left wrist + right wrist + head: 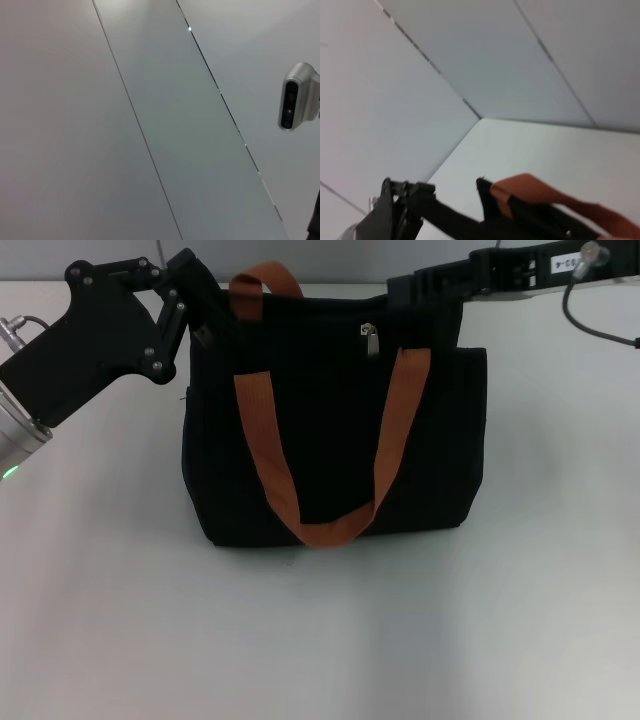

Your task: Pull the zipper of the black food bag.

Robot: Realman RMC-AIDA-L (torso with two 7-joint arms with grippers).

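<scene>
A large boxy black food bag (335, 430) of matte woven fabric lies near the far middle of a smooth white table (320, 640), seen from the head camera. Two flat rust-orange webbing straps (330, 525) run down its front and meet in a low loop near the bag's bottom edge, and a second strap handle (265, 282) arches above the far upper corner. The zipper (370, 338), a small shiny silver metal pull tab, hangs at the top centre of the bag on its black track. The left gripper (195, 310), built of angular black plates joined by round bolts on a silver cylindrical wrist with a green light, sits at the bag's upper left corner, its fingers against the fabric; whether they are clenched on it cannot be told. The right arm (500, 275), a black bar with a grey cable, reaches along the bag's top right edge, its fingers hidden behind the bag, so its grip cannot be told either. A white label on that arm carries print too small to read. The left wrist view shows only pale panelled wall and a small silver camera unit (296, 96). The right wrist view shows the orange handle and the left gripper against wall panels.
</scene>
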